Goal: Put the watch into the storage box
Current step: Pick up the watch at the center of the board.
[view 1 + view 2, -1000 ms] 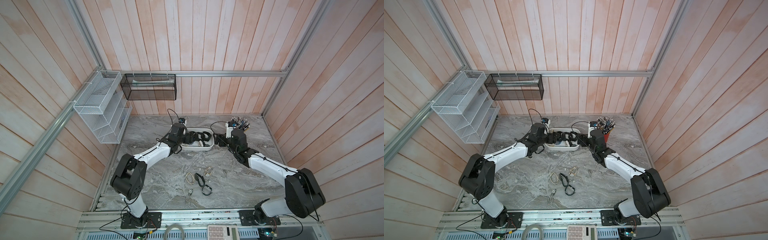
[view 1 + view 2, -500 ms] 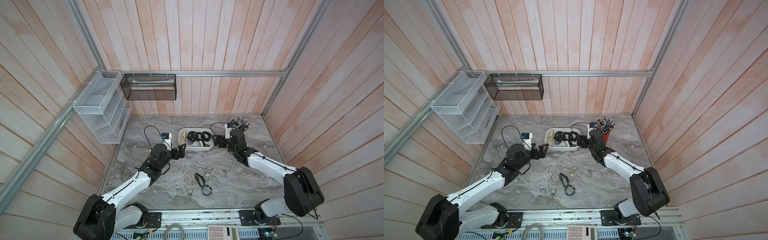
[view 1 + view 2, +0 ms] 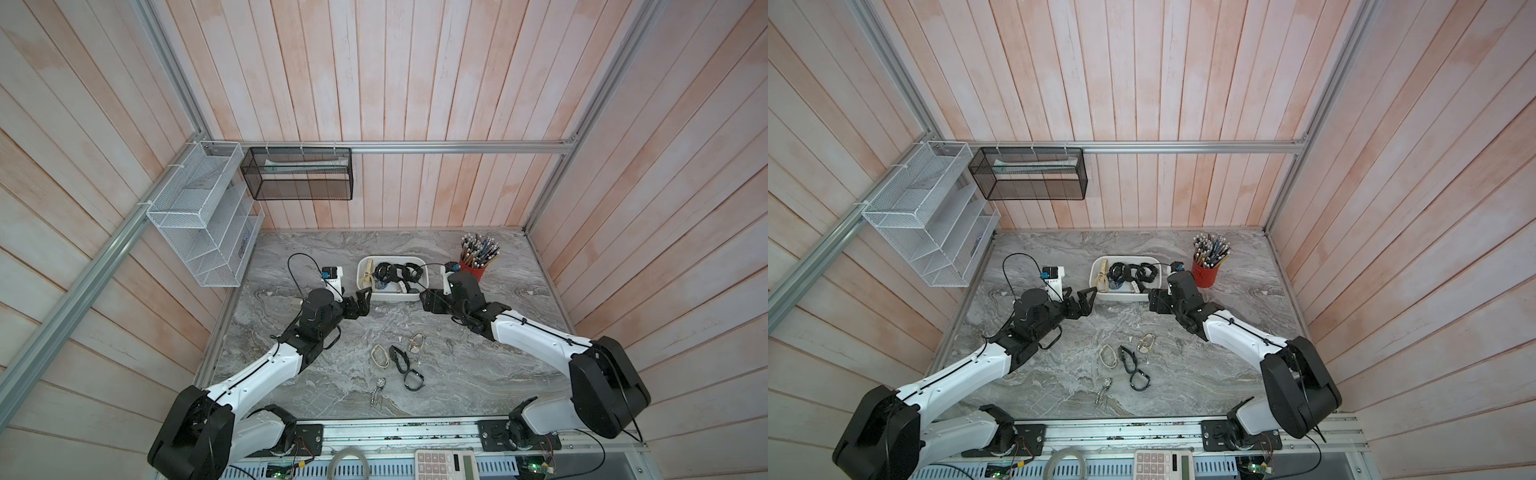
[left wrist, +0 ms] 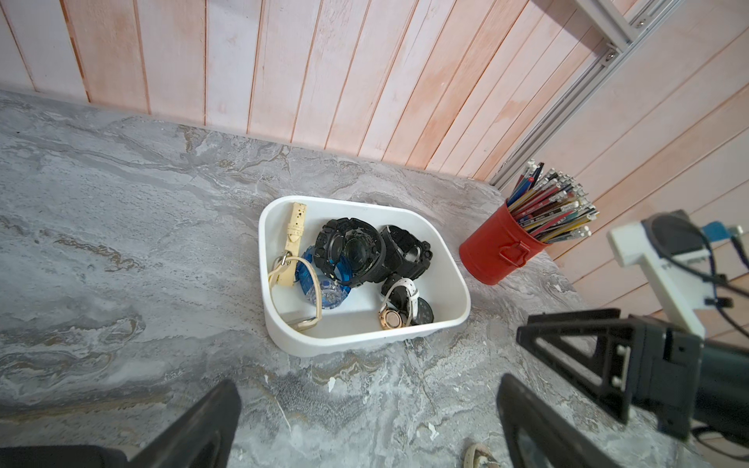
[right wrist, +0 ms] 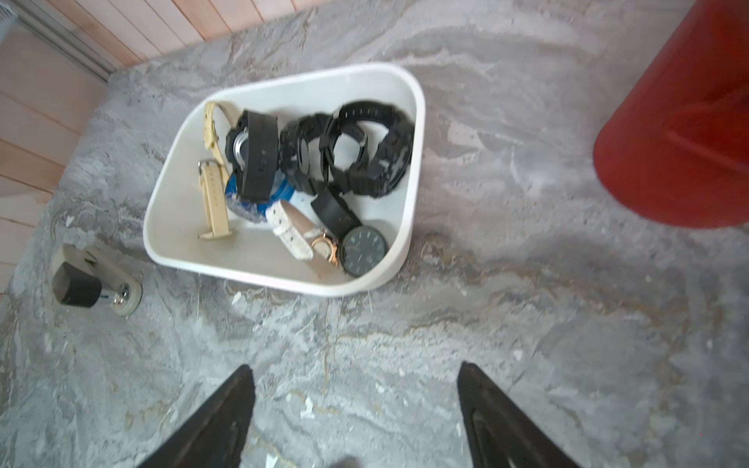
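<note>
Grey marbled bench [image 3: 478,365], plank walls [image 3: 415,83]. Storage box [image 3: 390,296] holds several watches [image 4: 350,253]. Black watch [image 3: 400,361] loose on bench, 6 o'clock of box. Likely light, strap floppy, case slick: pinch strap beside case. Left jaws, right jaws both spread, empty, flanking box.
</note>
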`<state>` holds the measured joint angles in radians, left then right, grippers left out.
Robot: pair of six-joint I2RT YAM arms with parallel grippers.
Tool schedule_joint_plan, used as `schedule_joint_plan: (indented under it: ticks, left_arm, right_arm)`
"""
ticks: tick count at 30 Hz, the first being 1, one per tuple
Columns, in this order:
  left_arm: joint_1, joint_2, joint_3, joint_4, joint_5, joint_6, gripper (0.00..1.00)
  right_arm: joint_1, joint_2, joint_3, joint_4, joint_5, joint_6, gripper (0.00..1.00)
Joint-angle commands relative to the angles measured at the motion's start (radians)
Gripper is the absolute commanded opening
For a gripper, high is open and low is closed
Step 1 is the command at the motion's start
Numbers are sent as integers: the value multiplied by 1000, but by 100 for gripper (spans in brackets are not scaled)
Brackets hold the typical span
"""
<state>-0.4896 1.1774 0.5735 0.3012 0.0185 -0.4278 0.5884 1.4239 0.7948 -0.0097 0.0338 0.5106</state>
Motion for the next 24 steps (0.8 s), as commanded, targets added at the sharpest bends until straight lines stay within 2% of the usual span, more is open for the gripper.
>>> schedule_joint_plan:
  ticks: [1, 8, 22, 24]
  left_arm:
    - [5, -2, -10, 19, -11, 3, 100]
    - [5, -28, -31, 19, -32, -10, 100]
    - [3, -44, -46, 12, -32, -2, 99]
    - [5, -38, -43, 9, -27, 0, 100]
  right_arm:
    - [45, -19, -38, -103, 42, 59, 75]
    - [135, 11, -56, -172, 20, 143, 52]
    - [178, 78, -96, -155, 42, 182, 36]
    - [178, 91, -100, -146, 43, 183, 30]
